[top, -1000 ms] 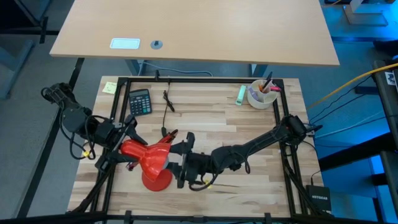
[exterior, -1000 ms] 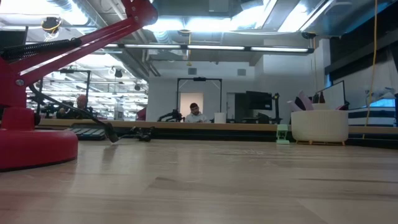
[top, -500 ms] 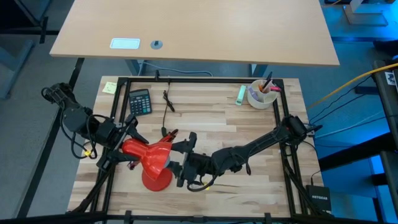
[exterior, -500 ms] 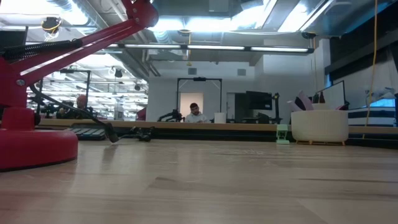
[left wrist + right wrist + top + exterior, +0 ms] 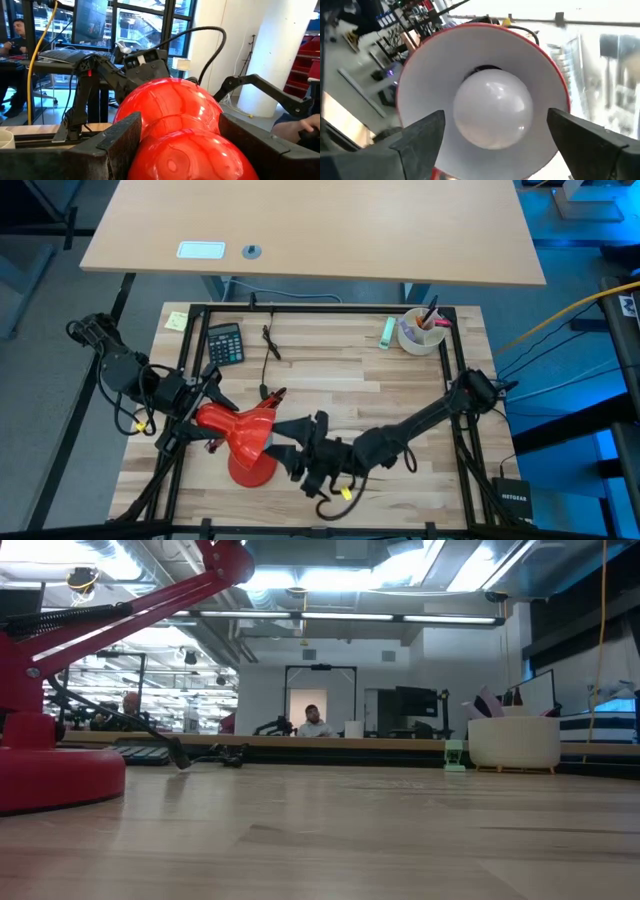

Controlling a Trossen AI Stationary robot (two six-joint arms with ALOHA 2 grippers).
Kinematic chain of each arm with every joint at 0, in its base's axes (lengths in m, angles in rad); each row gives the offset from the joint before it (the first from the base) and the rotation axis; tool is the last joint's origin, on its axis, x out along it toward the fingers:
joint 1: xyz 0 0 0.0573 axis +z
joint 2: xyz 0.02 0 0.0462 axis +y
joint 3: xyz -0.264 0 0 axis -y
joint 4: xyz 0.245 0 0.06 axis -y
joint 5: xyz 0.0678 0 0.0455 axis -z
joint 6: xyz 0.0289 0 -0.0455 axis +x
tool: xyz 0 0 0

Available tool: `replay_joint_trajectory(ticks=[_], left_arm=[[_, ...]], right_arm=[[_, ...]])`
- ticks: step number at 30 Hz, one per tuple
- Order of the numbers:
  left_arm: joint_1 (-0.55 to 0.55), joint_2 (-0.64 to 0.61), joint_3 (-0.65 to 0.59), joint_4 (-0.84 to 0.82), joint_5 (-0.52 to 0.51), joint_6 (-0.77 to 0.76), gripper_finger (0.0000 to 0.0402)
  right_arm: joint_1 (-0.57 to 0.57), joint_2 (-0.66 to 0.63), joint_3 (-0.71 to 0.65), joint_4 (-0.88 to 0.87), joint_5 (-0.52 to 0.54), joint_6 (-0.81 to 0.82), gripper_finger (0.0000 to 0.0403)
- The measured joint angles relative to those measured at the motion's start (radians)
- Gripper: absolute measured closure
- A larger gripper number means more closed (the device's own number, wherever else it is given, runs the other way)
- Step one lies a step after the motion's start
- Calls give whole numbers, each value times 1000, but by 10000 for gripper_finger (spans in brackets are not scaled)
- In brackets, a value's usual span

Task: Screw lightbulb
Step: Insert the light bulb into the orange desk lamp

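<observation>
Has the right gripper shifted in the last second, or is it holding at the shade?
Yes. In the high view the right gripper has backed off from the red lamp's shade, moving toward the table's near edge and rightward, jaws open, bulb left in the shade.

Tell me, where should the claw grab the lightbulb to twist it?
Probably on the round dome of the lightbulb, one finger each side, coming straight in through the open mouth of the red lampshade. The shade's wall rings the bulb, and its base is hidden. The open right claw already faces it.
</observation>
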Motion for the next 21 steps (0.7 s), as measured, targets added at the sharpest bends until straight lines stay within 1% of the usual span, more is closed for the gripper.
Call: replay_joint_trajectory(ticks=[3,5,9,11,15,21], left_arm=[[0,0,0,0,1,0,149],[0,0,0,0,4,0,149],[0,0,0,0,4,-4,149],[0,0,0,-1,5,-5,149],[0,0,0,-2,5,-5,149],[0,0,0,-3,6,-7,149]], right_arm=[[-10,3,0,-22,-61,-107,59],[-23,7,0,-14,-70,-187,65],[-40,7,0,-10,-88,-269,74],[-45,7,0,0,-119,-305,80],[-45,7,0,9,-187,-348,91],[-56,7,0,8,-187,-354,106]])
